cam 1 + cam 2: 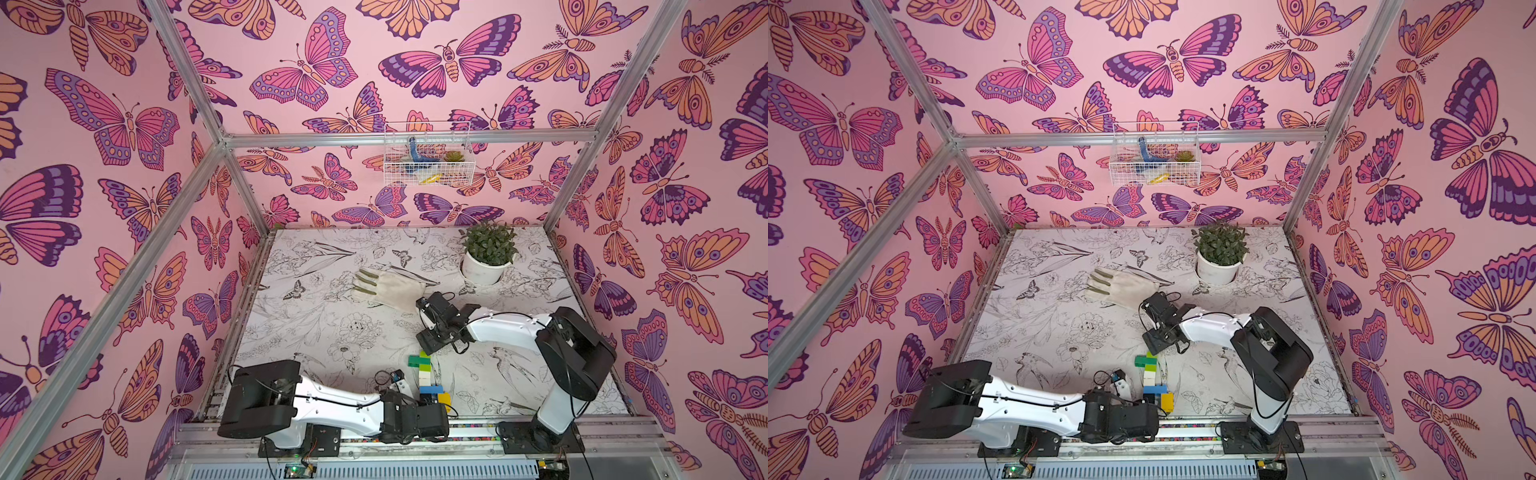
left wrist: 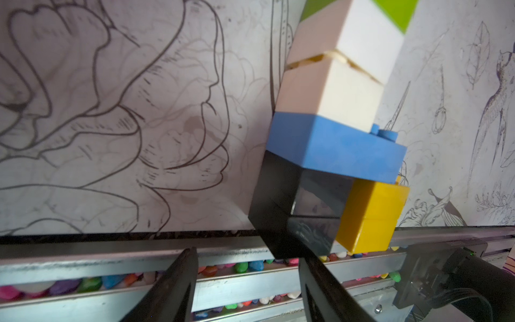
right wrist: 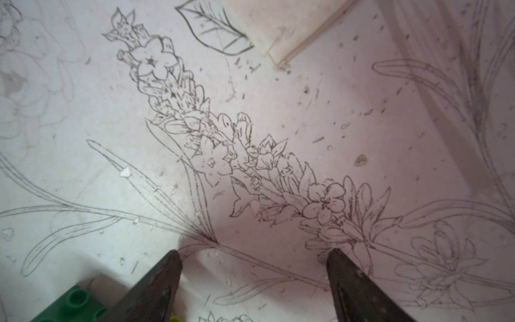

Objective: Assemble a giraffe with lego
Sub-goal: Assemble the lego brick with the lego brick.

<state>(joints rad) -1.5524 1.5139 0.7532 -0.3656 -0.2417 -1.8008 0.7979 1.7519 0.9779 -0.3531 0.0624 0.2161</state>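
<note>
A glove [image 1: 390,289] lies near a potted plant [image 1: 487,254]; a wire basket [image 1: 428,168] hangs above.

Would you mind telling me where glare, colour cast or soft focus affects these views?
Left wrist view: the giraffe has glossy reflections on its black leg, and the left claw looks soft-edged. Right wrist view: a pink cast tints the table, shadow pools by the right claw, and the dark green brick is blurred. Both top views: evenly lit.

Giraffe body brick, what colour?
Blue; the body brick shows best in the left wrist view.
</note>
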